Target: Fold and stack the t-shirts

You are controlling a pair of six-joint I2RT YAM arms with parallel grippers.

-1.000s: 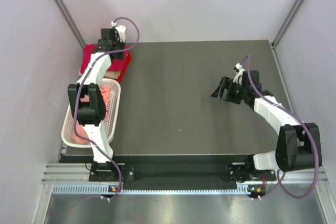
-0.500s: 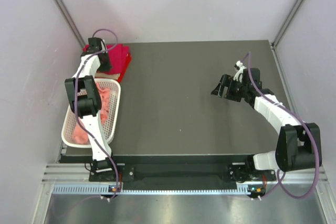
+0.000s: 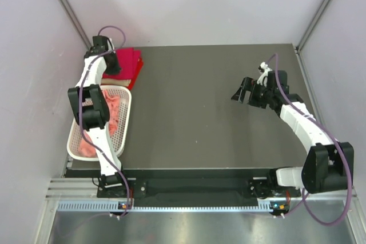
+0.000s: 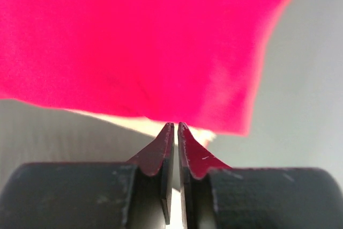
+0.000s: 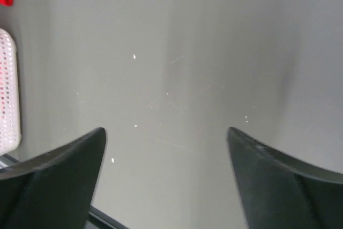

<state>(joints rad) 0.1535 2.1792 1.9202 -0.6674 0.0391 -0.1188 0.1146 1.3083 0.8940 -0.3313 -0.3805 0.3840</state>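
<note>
At the far left corner of the dark table (image 3: pixel 194 112), a folded stack of t-shirts (image 3: pixel 129 63) lies with a bright crimson t-shirt (image 4: pixel 139 41) on top and a pale layer (image 4: pixel 126 120) showing under its near edge. The left gripper (image 4: pixel 175 127) sits just beside that edge, its jaws pressed together with only a hairline between them and nothing visibly caught. Just nearer along the left side stands a white mesh basket (image 3: pixel 127 119) with crumpled salmon-pink t-shirts (image 3: pixel 114 110) inside. Well apart, over bare tabletop on the right half, the right gripper (image 5: pixel 166 130) hangs with its jaws spread wide, carrying nothing.
</note>
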